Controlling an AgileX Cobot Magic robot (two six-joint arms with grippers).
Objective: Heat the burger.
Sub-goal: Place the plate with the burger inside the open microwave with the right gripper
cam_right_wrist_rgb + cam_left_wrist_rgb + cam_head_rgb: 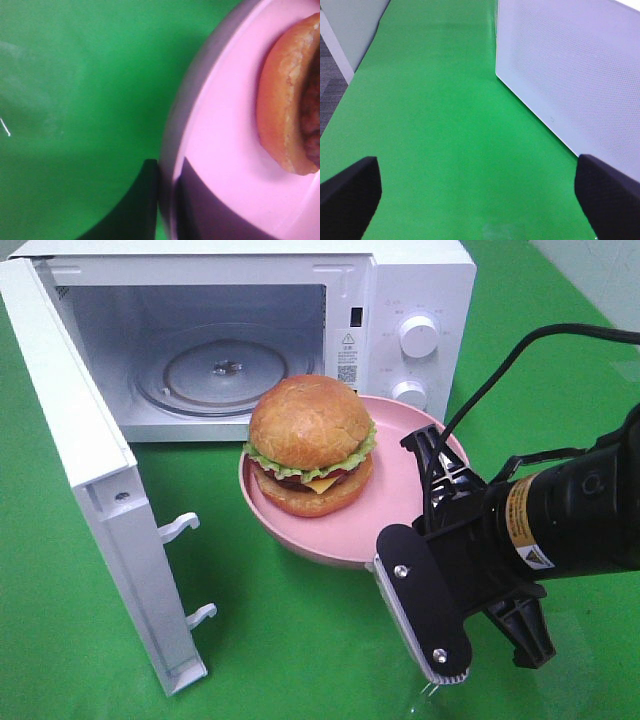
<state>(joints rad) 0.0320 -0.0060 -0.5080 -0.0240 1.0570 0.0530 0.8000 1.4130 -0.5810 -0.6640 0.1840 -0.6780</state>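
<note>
- R claw (165,200) pinched plate (400,510) rim at its 4 o'clock; L claw (480,195) spread, empty.
- Risk: edge-only grip could've let plate sag, burger (310,445) sliding off toward 10 o'clock.

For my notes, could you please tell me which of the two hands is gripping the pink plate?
The right hand, pinching the rim of the plate; the left hand hangs open over green cloth.
</note>
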